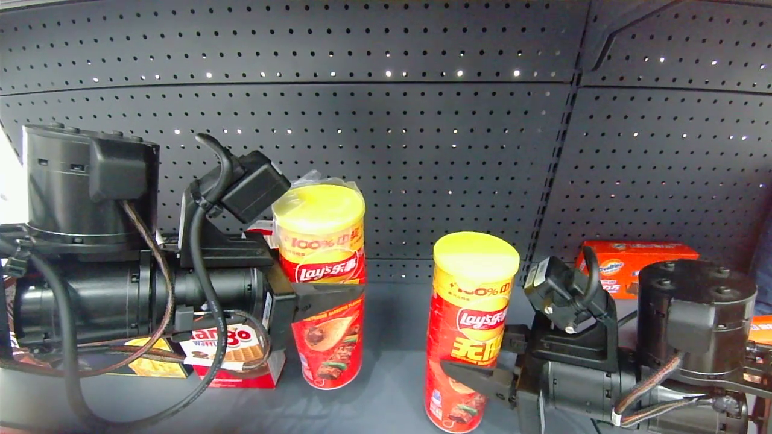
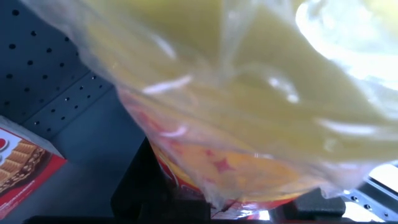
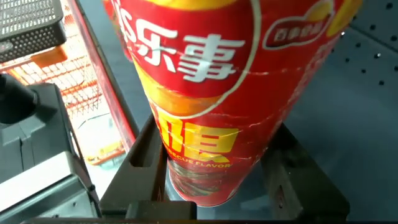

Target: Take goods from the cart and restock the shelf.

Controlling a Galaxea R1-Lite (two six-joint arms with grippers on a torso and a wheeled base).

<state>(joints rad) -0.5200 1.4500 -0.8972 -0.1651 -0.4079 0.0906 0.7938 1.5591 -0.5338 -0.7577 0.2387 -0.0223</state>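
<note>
Pinching the left can (image 1: pixel 322 241) with the left gripper (image 1: pixel 344 298) and the right can (image 1: pixel 470 289) with the right gripper (image 1: pixel 467 374), both standing up, a bit apart, on the shelf (image 1: pixel 392 337).

Glossy printed wrap on 2 cans, left can (image 1: pixel 322 265) and right can (image 1: pixel 467 319), capped in smooth yellow plastic. Matt perforated metal on back panel (image 1: pixel 422 150). Printed cardboard on wafer box (image 1: pixel 241 358).

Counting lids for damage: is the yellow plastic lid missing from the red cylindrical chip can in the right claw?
No, the red cylindrical chip can in the right claw carries its yellow plastic lid on top.
</note>
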